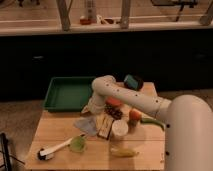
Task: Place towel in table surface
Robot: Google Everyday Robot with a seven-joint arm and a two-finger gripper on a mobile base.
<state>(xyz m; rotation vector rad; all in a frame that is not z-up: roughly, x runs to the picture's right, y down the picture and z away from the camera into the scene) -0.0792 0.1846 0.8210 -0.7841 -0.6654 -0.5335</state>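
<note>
Where the wooden table [50,132] comes nearest to the camera, a brush [54,149] with a white handle lies at the front, and its tip is just beside a small green cup [77,145]. What this cup holds I cannot tell. A banana [122,151] lies also at the front edge, well in front of the gripper and to the picture's right of it.

One step farther stands a white cup [119,129]; its inside cannot be seen well. Beside it lies a flat packet [105,125], and then the towel [84,125], a grey-blue crumpled cloth that rests on the table surface directly under the gripper.

The gripper [93,107] hangs at the end of the white arm [125,95], close above the towel. If it grips the cloth or has let it go, I cannot tell.

To the picture's right of the gripper are a dark red thing [114,106] and an orange can [134,116].

Behind the gripper sits a green tray [70,92], with its plain green bottom showing. A teal object [132,81] stands at the far table edge.
</note>
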